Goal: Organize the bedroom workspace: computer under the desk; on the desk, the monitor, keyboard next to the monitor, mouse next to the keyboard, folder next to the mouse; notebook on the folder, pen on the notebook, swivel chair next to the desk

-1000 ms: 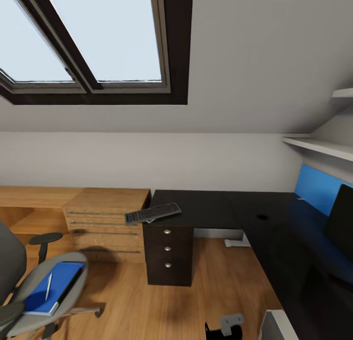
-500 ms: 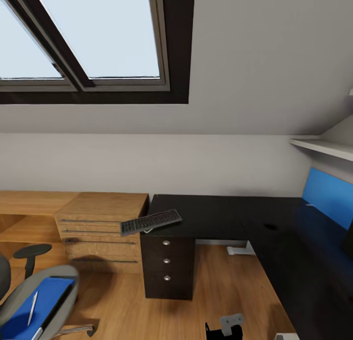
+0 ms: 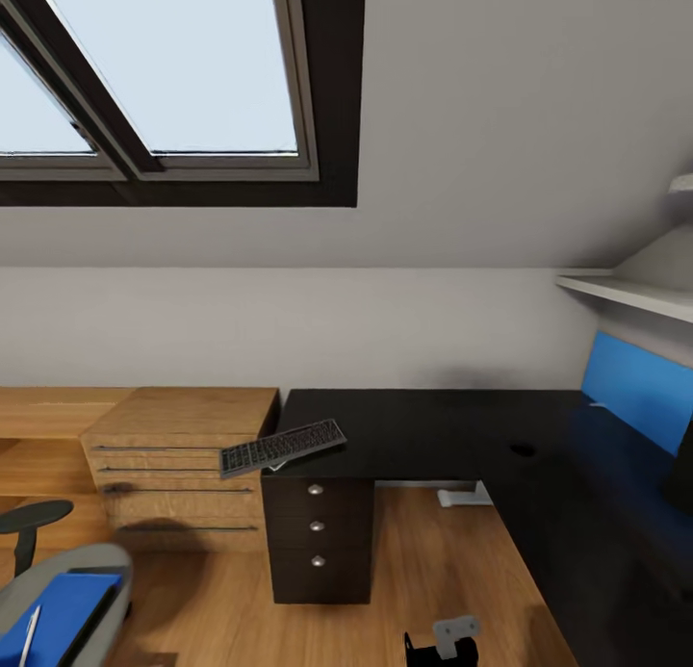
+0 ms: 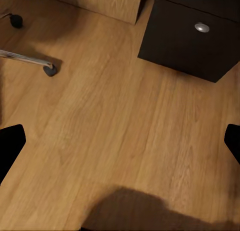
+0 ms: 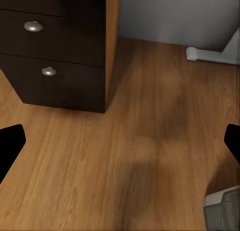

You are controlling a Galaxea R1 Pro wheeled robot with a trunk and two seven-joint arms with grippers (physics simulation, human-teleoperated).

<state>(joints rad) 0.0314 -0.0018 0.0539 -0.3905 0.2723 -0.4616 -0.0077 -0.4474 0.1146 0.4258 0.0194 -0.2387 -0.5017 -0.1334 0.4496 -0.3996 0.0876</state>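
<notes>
The black-topped desk (image 3: pixel 433 422) runs along the wall and turns down the right side. The keyboard (image 3: pixel 282 447) lies askew on its left end, one corner hanging over the edge above the drawer pedestal (image 3: pixel 318 537). A black sliver of the monitor (image 3: pixel 684 470) shows at the right edge. At the bottom left is the swivel chair (image 3: pixel 91 563), with the blue folder (image 3: pixel 58 614) and the pen (image 3: pixel 28 635) on its seat. The computer shows at the lower right of the right wrist view; mouse and notebook are out of view. Both my left gripper (image 4: pixel 120 146) and right gripper (image 5: pixel 120 146) are open over bare floor.
A light wooden drawer cabinet (image 3: pixel 178 455) stands left of the pedestal. A chair leg with its caster (image 4: pixel 30 60) lies on the wooden floor. The desk's white foot (image 5: pixel 210 53) sits by the wall. A grey and black robot part (image 3: pixel 445 640) shows low in the head view.
The whole head view has shifted, so the chair sits lower and further left in the picture and the monitor is nearly off the right edge. None of the things themselves moved.
</notes>
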